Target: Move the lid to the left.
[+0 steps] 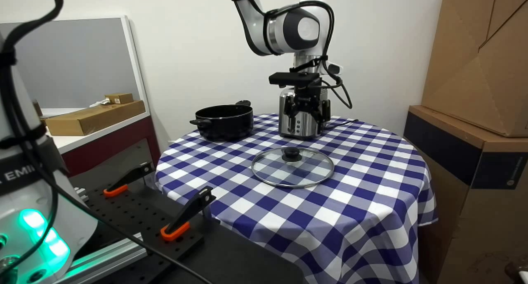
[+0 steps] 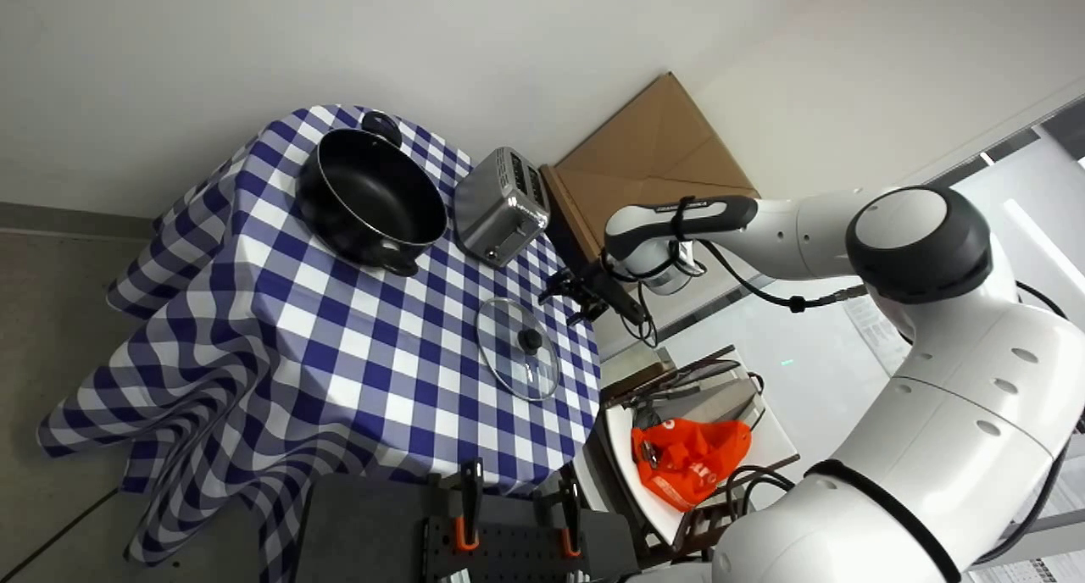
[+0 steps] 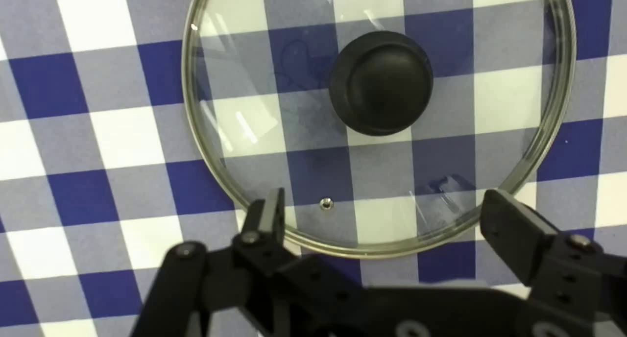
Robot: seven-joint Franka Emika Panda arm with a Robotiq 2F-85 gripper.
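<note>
The lid is clear round glass with a metal rim and a black centre knob. It lies flat on the checkered cloth in both exterior views, the lid (image 1: 295, 174) and the same lid (image 2: 502, 354). In the wrist view the lid (image 3: 313, 116) fills the upper middle, its black knob (image 3: 382, 84) ahead of the fingers. My gripper (image 1: 307, 114) is open and empty, above the table, apart from the lid. It also shows beside the lid in an exterior view (image 2: 557, 310). In the wrist view the spread fingertips (image 3: 382, 197) overlap the near rim of the lid.
A black pot (image 1: 227, 129) with side handles stands on the table, also in an exterior view (image 2: 331, 214). A steel toaster (image 1: 293, 129) stands behind the lid, near the gripper. Black clamps with orange pads (image 1: 175, 231) sit on the robot's mount beside the table. Cardboard boxes (image 1: 478, 69) stand beyond.
</note>
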